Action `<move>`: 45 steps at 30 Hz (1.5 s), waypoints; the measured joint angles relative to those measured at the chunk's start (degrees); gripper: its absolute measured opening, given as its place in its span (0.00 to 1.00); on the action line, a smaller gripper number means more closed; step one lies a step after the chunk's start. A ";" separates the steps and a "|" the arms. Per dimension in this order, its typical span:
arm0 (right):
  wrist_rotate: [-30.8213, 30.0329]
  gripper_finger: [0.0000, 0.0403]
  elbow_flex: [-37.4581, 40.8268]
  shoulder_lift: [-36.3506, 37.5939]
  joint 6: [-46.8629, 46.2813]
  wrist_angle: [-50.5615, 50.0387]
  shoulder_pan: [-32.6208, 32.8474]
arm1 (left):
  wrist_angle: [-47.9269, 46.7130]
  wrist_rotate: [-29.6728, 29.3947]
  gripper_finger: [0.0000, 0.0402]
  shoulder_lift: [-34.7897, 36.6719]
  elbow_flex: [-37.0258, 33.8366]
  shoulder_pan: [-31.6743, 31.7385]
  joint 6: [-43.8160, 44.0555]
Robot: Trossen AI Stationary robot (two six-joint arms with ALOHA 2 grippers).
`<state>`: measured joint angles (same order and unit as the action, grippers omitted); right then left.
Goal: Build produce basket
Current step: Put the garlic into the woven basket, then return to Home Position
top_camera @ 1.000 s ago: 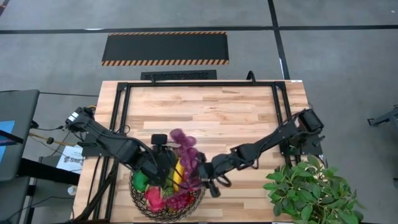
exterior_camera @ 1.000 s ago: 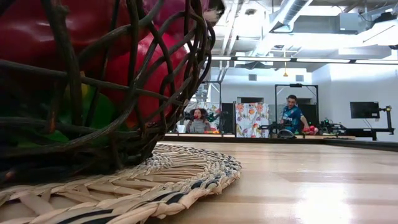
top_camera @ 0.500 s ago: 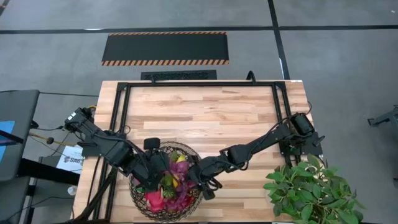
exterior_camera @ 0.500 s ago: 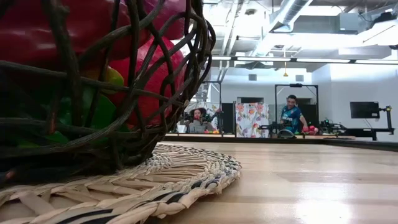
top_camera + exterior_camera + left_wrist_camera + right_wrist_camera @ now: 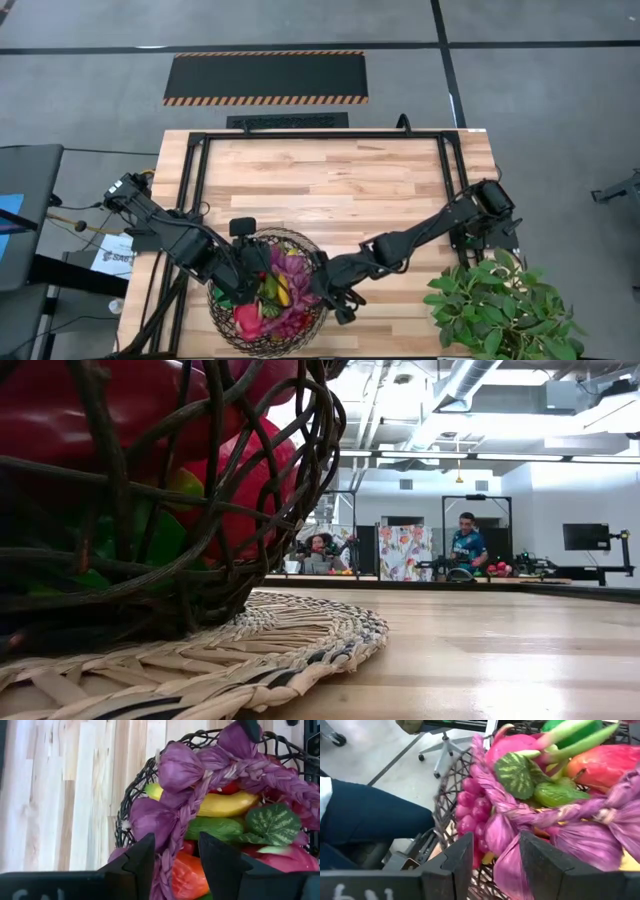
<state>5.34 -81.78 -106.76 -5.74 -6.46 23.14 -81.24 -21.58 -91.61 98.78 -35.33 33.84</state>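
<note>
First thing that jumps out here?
The purple garlic braid, draped across the heaped produce in the wire basket at the table's near edge. The left gripper and right gripper each straddle an end. Then the leafy plant at the near right corner.

Produce (image 5: pixel 270 300) in basket (image 5: pixel 222 322), on mat (image 5: pixel 300 645)

A dark brown wire basket (image 5: pixel 318 322) holds a purple braided garlic string (image 5: pixel 200 780), yellow banana (image 5: pixel 227 804), variegated green leaf, pink dragonfruit (image 5: pixel 517 744) and magenta grapes (image 5: pixel 470 805), on a pale wood-grain counter (image 5: pixel 330 180).
</note>
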 joint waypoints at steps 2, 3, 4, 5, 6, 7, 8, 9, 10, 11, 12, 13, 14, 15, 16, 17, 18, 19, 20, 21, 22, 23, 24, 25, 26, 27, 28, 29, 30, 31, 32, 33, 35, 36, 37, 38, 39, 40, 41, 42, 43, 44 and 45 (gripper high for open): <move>-0.10 0.46 0.00 -0.04 -0.06 0.04 0.00 | -0.03 -0.03 0.35 0.00 0.00 0.00 0.11; -0.75 0.46 0.00 -0.13 -0.25 -0.14 0.02 | -0.23 -0.23 0.36 0.00 0.00 0.00 0.17; -1.29 0.46 0.00 -0.17 -0.23 -0.70 0.02 | -0.69 -0.61 0.37 0.00 0.00 0.00 0.20; -1.53 0.45 0.00 -0.10 -0.07 -1.24 0.01 | -1.44 -1.34 0.39 0.00 0.00 0.00 0.16; -2.11 0.45 0.00 0.37 0.14 -1.95 0.00 | -2.40 -2.27 0.40 0.00 0.00 0.00 0.12; -2.45 0.45 0.04 1.19 0.19 -3.09 0.00 | -3.53 -3.32 0.41 0.00 0.00 0.00 0.18; -2.45 0.45 0.09 2.24 0.17 -3.59 -0.02 | -4.39 -4.49 0.42 0.00 0.00 0.00 0.54; -2.49 0.45 0.09 3.39 0.18 -3.89 -0.02 | -4.74 -5.86 0.43 0.00 0.00 0.00 1.21; -2.64 0.44 0.07 4.50 0.20 -4.12 -0.02 | -4.93 -6.99 0.44 0.00 0.00 0.01 1.58; -3.12 0.44 -0.04 5.58 0.21 -4.50 -0.02 | -5.17 -7.63 0.45 0.00 0.00 0.16 1.64; -3.89 0.44 -0.04 6.58 0.24 -5.39 -0.02 | -5.18 -8.05 0.45 0.00 -0.01 0.37 1.53; -4.42 0.44 -0.03 7.50 0.24 -6.26 -0.02 | -4.89 -8.25 0.45 0.03 -0.23 0.55 1.29; -4.80 0.44 -0.04 8.25 0.27 -6.43 -0.02 | -4.85 -8.29 0.45 0.04 -0.60 0.84 1.15; -5.31 0.44 -0.04 9.02 0.37 -6.88 -0.02 | -5.25 -8.55 0.45 0.02 -0.96 1.06 1.15; -5.51 0.44 -0.03 9.69 0.67 -7.37 -0.02 | -5.31 -8.78 0.45 0.02 -1.42 1.09 1.17; -5.51 0.45 -0.02 10.28 1.08 -7.45 -0.02 | -5.20 -8.88 0.45 0.04 -1.98 1.26 1.12; -5.53 0.45 -0.02 10.73 1.27 -7.57 -0.02 | -5.05 -8.94 0.45 0.04 -2.73 1.39 0.82; -5.53 0.45 -0.04 11.14 1.33 -7.78 0.03 | -4.99 -8.94 0.45 0.04 -3.69 1.40 0.70; -5.55 0.45 -0.04 11.44 1.51 -8.30 0.10 | -5.06 -8.92 0.45 0.03 -4.62 1.38 0.65; -5.57 0.44 -0.03 11.69 1.73 -9.18 0.13 | -5.26 -8.88 0.45 0.02 -5.35 1.36 0.65; -5.57 0.44 -0.02 12.04 2.04 -10.24 0.14 | -5.71 -8.99 0.45 0.02 -5.76 1.23 0.88; -5.57 0.44 0.04 12.56 2.17 -11.29 0.22 | -5.83 -9.69 0.45 0.03 -5.90 1.01 1.50; -5.57 0.44 0.13 13.31 2.37 -11.77 0.38 | -5.48 -11.15 0.45 0.21 -5.90 0.69 2.05; -5.57 0.44 0.13 14.36 2.99 -11.57 0.52 | -5.06 -12.79 0.45 0.71 -5.78 0.29 2.35; -5.57 0.44 0.13 15.85 4.33 -11.40 0.67 | -4.92 -14.58 0.45 1.47 -5.14 -0.11 2.51; -5.57 0.44 0.13 17.47 5.85 -11.39 0.96 | -4.36 -16.59 0.44 2.49 -4.23 -0.62 2.58; -5.57 0.44 0.07 19.31 7.30 -11.28 1.12 | -3.88 -18.51 0.43 3.80 -3.21 -1.24 2.53; -5.70 0.44 0.07 21.30 8.78 -11.45 1.20 | -3.66 -20.45 0.42 5.37 -2.36 -1.99 2.38; -5.89 0.44 0.07 23.25 10.13 -11.61 1.16 | -3.24 -22.34 0.41 7.12 -1.79 -2.86 2.23; -6.61 0.44 0.07 25.36 11.44 -11.92 1.08 | -2.05 -23.97 0.40 9.16 -1.50 -3.73 1.82; -7.86 0.44 0.07 27.58 12.68 -12.54 0.94 | -0.55 -25.42 0.38 11.49 -1.44 -4.45 1.16; -9.32 0.44 0.07 29.96 13.97 -13.19 0.76 | 0.66 -26.72 0.37 13.88 -1.44 -5.08 0.38; -12.72 0.43 0.00 34.68 17.36 -15.01 0.24 | 3.21 -30.04 0.34 18.60 -1.76 -6.27 -0.61; -14.69 0.43 -0.02 36.90 18.79 -16.47 -0.21 | 4.37 -31.59 0.33 20.91 -2.41 -6.87 -0.70; -17.26 0.43 -0.04 39.19 19.14 -18.18 -0.79 | 5.17 -32.84 0.32 23.24 -3.43 -7.30 -0.77; -20.60 0.42 -0.07 41.39 19.04 -20.23 -1.37 | 5.94 -33.61 0.31 25.55 -4.78 -7.49 -0.77; -23.64 0.42 -0.07 43.52 17.14 -22.88 -2.09 | 6.46 -33.96 0.30 27.83 -6.33 -7.52 -0.63; -25.53 0.42 0.15 45.51 14.36 -25.18 -3.03 | 6.89 -34.21 0.29 30.05 -8.29 -7.52 -0.32; -26.07 0.42 0.78 47.32 12.55 -26.38 -3.98 | 7.91 -34.31 0.28 32.32 -10.70 -7.52 -0.19; -25.70 0.42 1.91 49.18 12.06 -26.71 -4.99 | 9.45 -34.66 0.28 34.56 -13.50 -7.48 -0.22; -24.30 0.42 3.63 51.20 11.84 -26.32 -5.97 | 11.57 -34.77 0.27 36.80 -16.74 -7.48 -0.38; -22.19 0.42 5.74 53.28 11.34 -25.37 -6.94 | 13.95 -34.89 0.27 39.11 -20.23 -7.48 -1.05; -19.91 0.43 7.94 55.24 10.57 -23.72 -7.85 | 16.58 -34.84 0.26 41.53 -24.17 -7.48 -1.71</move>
<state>-14.57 -73.84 -51.52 4.83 -30.19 15.28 -64.66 -56.42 -50.09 74.61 -42.81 32.13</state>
